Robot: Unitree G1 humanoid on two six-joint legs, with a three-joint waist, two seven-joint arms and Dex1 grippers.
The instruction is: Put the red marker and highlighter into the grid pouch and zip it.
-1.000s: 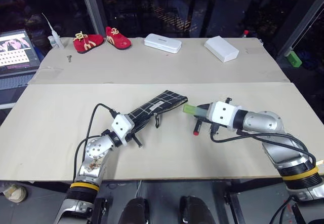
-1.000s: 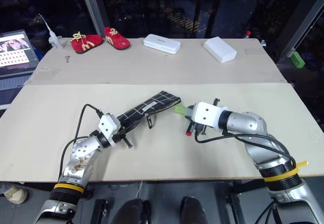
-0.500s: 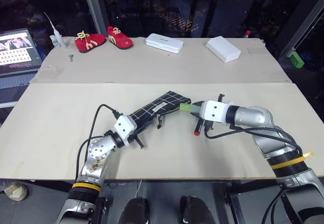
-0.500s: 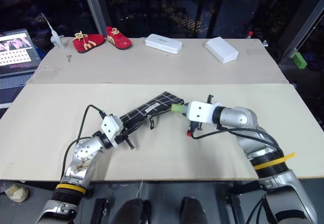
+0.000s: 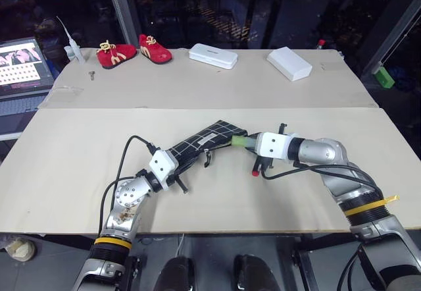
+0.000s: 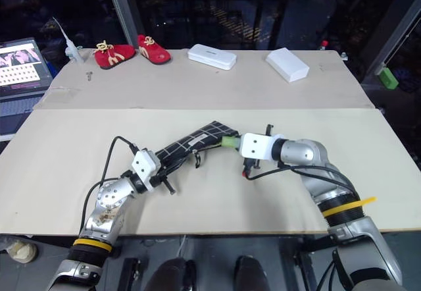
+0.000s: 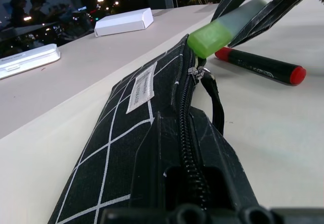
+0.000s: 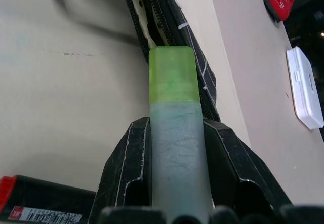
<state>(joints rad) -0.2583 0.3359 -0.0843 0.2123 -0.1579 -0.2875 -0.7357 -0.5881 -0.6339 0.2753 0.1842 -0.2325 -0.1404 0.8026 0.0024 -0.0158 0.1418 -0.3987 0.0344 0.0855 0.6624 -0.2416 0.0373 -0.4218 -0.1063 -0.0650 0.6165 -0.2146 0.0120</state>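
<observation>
At the open end of the grid pouch (image 5: 205, 141), the right gripper (image 8: 174, 133) pinches the highlighter (image 8: 173, 112), its cap right at the zipper mouth. The left gripper (image 5: 172, 170), clamped tight, pins the pouch's other end. I'd slide the highlighter in along the zipper line. The red marker (image 7: 260, 68) lies just beside, on the table.

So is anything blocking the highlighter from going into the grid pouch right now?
Nothing visible does. The highlighter, held in the right gripper, has its green cap right at the open zipper end of the grid pouch, which the left gripper holds.
</observation>
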